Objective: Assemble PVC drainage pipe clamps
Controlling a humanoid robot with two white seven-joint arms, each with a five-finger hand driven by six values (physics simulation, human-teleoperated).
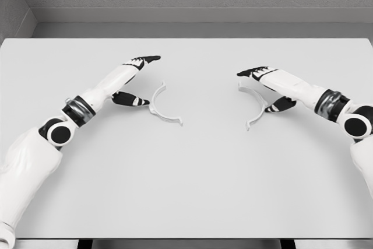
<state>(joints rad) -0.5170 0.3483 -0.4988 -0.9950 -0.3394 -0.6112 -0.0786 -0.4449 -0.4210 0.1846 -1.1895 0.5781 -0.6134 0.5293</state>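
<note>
In the head view, two white half-ring clamp pieces lie well apart on the white table (pixel 186 190): the left clamp half (pixel 164 107) just beside the left hand (pixel 131 80), the right clamp half (pixel 254 106) just beside the right hand (pixel 269 87). Each hand holds nothing, its fingers stretched out and its thumb spread below, nearly touching its piece. This looks like the reach-to-grasp step; next, each hand must close on its half before the two can be brought together and mated.

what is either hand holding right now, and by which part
Nothing is held. Both clamp halves lie on the table; the left hand and right hand are open beside them.
</note>
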